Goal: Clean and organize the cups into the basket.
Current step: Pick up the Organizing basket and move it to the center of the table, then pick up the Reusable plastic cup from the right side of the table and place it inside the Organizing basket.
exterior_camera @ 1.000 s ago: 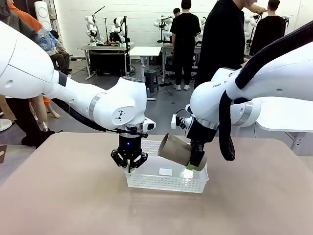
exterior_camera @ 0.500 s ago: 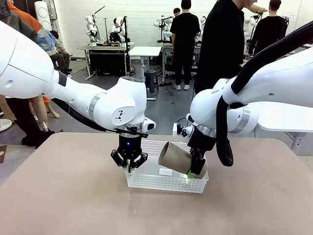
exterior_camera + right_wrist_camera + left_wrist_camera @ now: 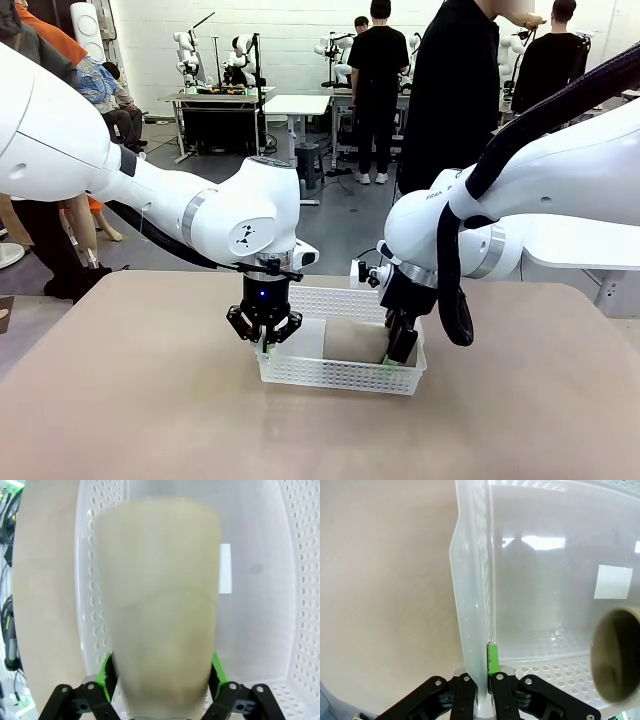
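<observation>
While the left gripper [image 3: 265, 342] is pinching the basket [image 3: 340, 378] by its end wall, we are seeing from the front the tan cup [image 3: 352, 340] lying inside, with the right gripper [image 3: 400, 352] hiding its end. In the left wrist view, fingers [image 3: 493, 661] are clamping that wall. In the right wrist view, pads [image 3: 106, 672] are flanking the cup, and they are opening to release it.

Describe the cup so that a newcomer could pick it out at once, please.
On the tan table sits a white mesh basket. Inside, a handleless cup lies on its side between the right gripper's green pads. It alone is tan among white walls and a white label.
</observation>
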### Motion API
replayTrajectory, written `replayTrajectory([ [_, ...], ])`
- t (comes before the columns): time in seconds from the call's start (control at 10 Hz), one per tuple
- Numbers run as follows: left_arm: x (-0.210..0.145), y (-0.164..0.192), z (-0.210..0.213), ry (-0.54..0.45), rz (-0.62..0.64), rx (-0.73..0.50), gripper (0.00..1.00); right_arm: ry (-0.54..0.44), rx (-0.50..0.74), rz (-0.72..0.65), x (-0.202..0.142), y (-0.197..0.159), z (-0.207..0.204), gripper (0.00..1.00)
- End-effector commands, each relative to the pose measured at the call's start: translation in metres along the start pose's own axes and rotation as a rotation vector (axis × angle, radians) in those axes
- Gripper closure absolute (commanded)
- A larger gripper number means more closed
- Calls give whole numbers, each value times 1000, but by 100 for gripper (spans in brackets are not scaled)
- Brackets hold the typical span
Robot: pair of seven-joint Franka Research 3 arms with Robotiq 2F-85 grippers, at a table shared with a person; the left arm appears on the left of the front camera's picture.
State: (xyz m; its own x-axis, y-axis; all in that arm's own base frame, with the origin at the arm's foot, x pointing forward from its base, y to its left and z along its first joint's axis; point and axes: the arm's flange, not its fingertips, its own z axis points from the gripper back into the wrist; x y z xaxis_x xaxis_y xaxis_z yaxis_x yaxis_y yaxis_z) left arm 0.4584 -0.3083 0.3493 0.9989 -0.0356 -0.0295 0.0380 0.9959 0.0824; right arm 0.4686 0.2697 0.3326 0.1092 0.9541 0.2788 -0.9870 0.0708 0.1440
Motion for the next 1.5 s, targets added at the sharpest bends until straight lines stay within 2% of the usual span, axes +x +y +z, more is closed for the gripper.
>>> replayTrajectory([
  [0.0, -1, 0, -4, 0, -13, 11, 100, -8, 12, 12, -6, -1, -4, 0],
  [0.4, -1, 0, -4, 0, -13, 11, 100, -47, 1, 18, -5, -1, 10, 0],
  [0.5, -1, 0, -4, 0, -13, 11, 100, -92, -18, 45, -3, 3, 29, 0],
  [0.7, -1, 0, -4, 0, -13, 11, 100, -332, -80, 133, -15, 11, 118, 0],
  [0.8, -1, 0, -4, 0, -13, 11, 100, -436, -83, 165, -39, 10, 156, 0],
  [1.0, -1, 0, -4, 0, -13, 11, 100, -622, -51, 157, -110, -9, 209, 0],
  [1.1, -1, 0, -4, 0, -13, 11, 100, -685, 3, 153, -149, -25, 218, 0],
  [1.2, -1, 0, -4, 0, -13, 11, 100, -661, 16, 198, -180, -38, 218, 0],
  [1.3, -1, 0, -4, 0, -13, 11, 100, -709, 7, 193, -216, -51, 218, 0],
  [1.4, -1, 0, -4, 0, -13, 11, 100, -810, -6, 171, -253, -59, 223, 0],
])
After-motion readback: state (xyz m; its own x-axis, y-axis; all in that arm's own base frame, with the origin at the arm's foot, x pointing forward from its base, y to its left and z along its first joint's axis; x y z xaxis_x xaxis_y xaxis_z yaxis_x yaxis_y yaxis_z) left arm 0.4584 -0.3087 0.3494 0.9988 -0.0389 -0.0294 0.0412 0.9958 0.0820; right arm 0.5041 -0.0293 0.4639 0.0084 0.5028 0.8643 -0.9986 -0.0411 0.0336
